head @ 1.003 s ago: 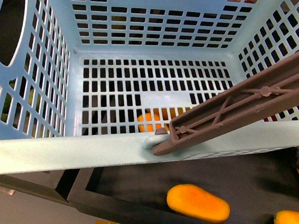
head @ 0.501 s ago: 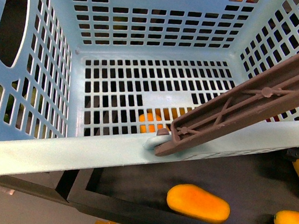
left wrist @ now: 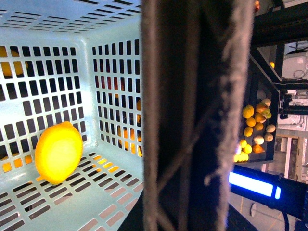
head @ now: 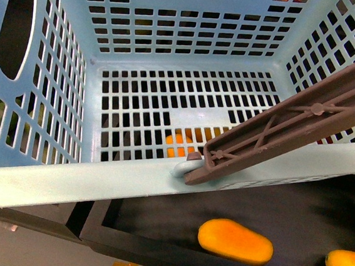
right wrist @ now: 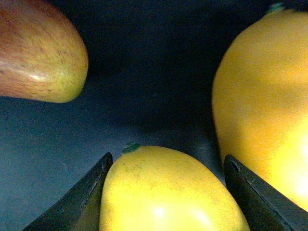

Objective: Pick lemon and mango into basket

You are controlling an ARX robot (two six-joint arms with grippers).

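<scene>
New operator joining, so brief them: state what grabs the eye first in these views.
The pale teal slotted plastic basket fills the front view, its brownish-mauve handle slanting across it. A bright yellow egg-shaped lemon rests inside it, and the right gripper straddles a smooth yellow mango.

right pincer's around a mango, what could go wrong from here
A second yellow fruit lies close beside one finger of the right pincer; closing on the mango may nudge or pinch it.
The handle lies across the basket opening on that side, so the carried mango might strike it.
</scene>
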